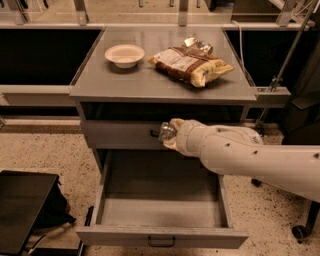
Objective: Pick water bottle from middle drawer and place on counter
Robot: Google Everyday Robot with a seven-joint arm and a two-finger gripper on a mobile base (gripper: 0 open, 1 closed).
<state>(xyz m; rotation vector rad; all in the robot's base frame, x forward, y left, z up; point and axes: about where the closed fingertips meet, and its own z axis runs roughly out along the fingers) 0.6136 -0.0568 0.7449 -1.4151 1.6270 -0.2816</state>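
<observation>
Hand (173, 138) over middle drawer (160, 235) grips water bottle (166, 132), lying horiz., end left.

Floor (45, 150): pale beige terrazzo, speckled with dark flecks.
Back wall panels (40, 55): black, to either side of the cabinet, under a pale horizontal rail (35, 94).
Posts (81, 11): light metal uprights along the top edge.
Right side: thin metal rod (290, 47) leaning at a slant; dark caster wheel (299, 233) on the floor lower down.
Lower left: flat black surface (22, 205), a dark bag (52, 212) tucked beside it.
Light: warm and dim, from overhead.
Gripper (169, 136): before the shallow drawer's face, above the open middle drawer (160, 212), closed round the water bottle (167, 131).
</observation>
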